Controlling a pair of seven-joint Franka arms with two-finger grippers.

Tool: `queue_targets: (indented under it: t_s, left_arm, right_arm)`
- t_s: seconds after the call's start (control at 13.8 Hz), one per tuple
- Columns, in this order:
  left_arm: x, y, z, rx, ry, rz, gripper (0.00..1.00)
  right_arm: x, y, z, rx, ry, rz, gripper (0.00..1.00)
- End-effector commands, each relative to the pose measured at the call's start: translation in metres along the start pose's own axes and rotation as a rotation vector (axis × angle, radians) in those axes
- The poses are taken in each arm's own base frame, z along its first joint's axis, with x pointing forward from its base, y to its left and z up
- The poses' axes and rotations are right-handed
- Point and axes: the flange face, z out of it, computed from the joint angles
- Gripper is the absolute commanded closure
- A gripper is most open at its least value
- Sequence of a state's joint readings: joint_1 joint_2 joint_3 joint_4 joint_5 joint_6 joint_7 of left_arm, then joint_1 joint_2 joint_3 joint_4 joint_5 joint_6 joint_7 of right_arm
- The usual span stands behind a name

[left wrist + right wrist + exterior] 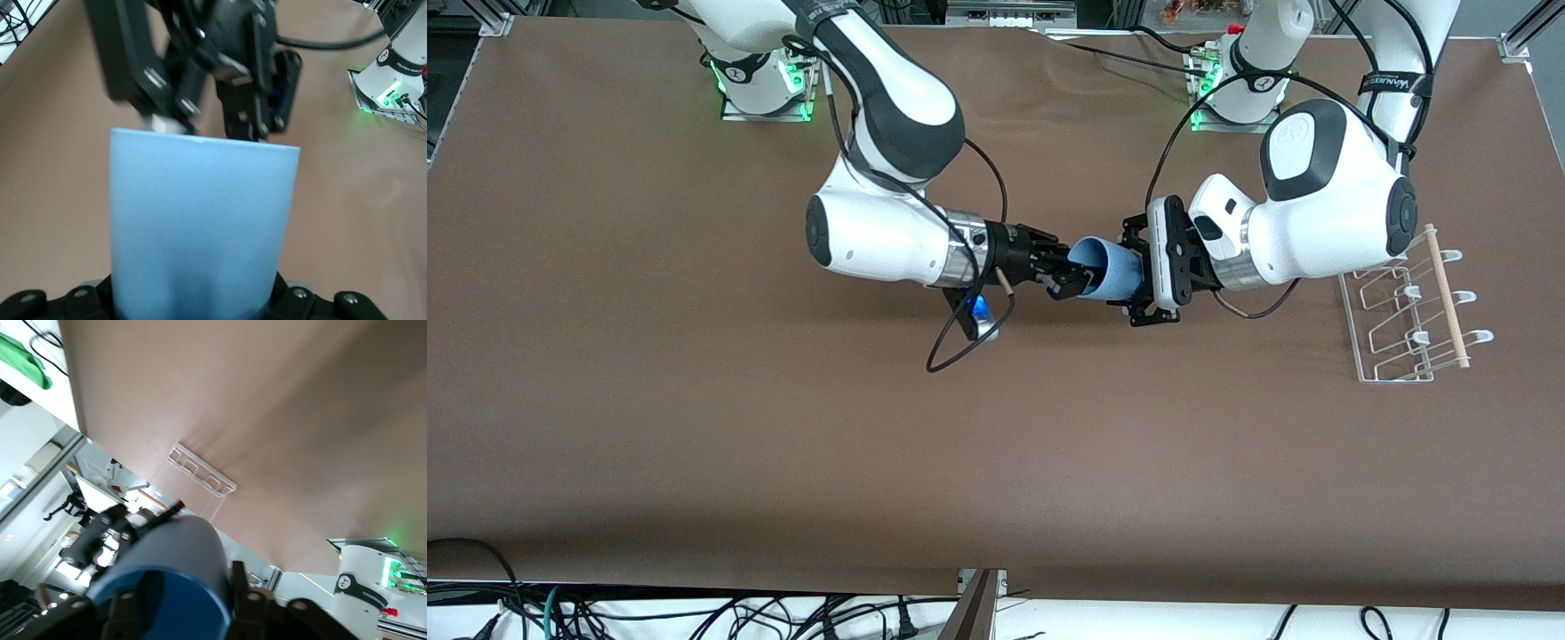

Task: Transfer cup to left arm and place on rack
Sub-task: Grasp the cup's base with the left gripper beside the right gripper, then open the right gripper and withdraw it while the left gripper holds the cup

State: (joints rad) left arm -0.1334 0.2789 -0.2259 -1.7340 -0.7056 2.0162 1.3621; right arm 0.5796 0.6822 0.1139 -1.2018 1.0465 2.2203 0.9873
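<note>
Cup (pixel 1110 269): small light-blue tumbler of plain matte plastic, slightly tapered, no handle. It lies on its side in the air over the middle of the table, between my two grippers, open mouth turned toward my right arm.

Right gripper (pixel 1069 283): all black, mounted after a silver metal wrist cuff. Its fingers are at the cup's rim, one finger inside the mouth and one against the outer wall; they are opening. In the right wrist view the cup (pixel 175 577) fills the lower part of the picture, with dark finger parts on each side of it.

Left gripper (pixel 1138 271): white boxy hand with short black fingers. It holds the cup at its base end, fingers closed against the wall on both sides. In the left wrist view the smooth blue wall of the cup (pixel 200 227) runs straight out from my hand, and the right gripper (pixel 200 127) sits at its rim.

Rack (pixel 1409 311): small white wire frame with upright loops and white-tipped prongs, a light round wooden dowel (pixel 1448 296) laid across it. It stands on the table toward my left arm's end, well apart from the cup.

Table (pixel 694 400): flat brown matte surface.
</note>
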Motion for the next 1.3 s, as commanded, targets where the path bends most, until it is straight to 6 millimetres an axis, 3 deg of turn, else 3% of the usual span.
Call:
queue_targets:
  t_s: [0.0,0.22,0.43,0.65,0.8,1.01,1.23]
  left_arm:
    - [0.003,0.004,-0.007,-0.007,0.030,0.019,1.00]
    - [-0.002,0.006,-0.011,-0.044,0.021,0.003,1.00]
    - [-0.025,0.000,-0.026,-0.081,0.006,-0.026,1.00]
    - [-0.048,-0.005,-0.040,-0.106,-0.030,-0.048,1.00]
    - [-0.064,-0.011,-0.053,-0.089,-0.117,-0.039,1.00]
    - [-0.083,-0.014,-0.058,-0.089,-0.253,-0.019,1.00]
    - [-0.105,-0.018,-0.063,-0.060,-0.473,-0.018,1.00]
  right_arm:
    - [0.014,-0.017,-0.045,0.008,-0.018,0.010,0.04]
    - [0.037,-0.020,-0.111,-0.080,0.051,-0.034,0.02]
    - [0.062,-0.014,-0.183,-0.190,0.144,-0.075,0.02]
    - [0.099,-0.001,-0.277,-0.219,0.202,-0.100,0.01]
    - [0.123,0.010,-0.324,-0.248,0.289,-0.157,0.01]
    - [0.151,0.033,-0.372,-0.330,0.367,-0.136,0.01]
    - [0.161,0.044,-0.400,-0.401,0.437,-0.192,0.01]
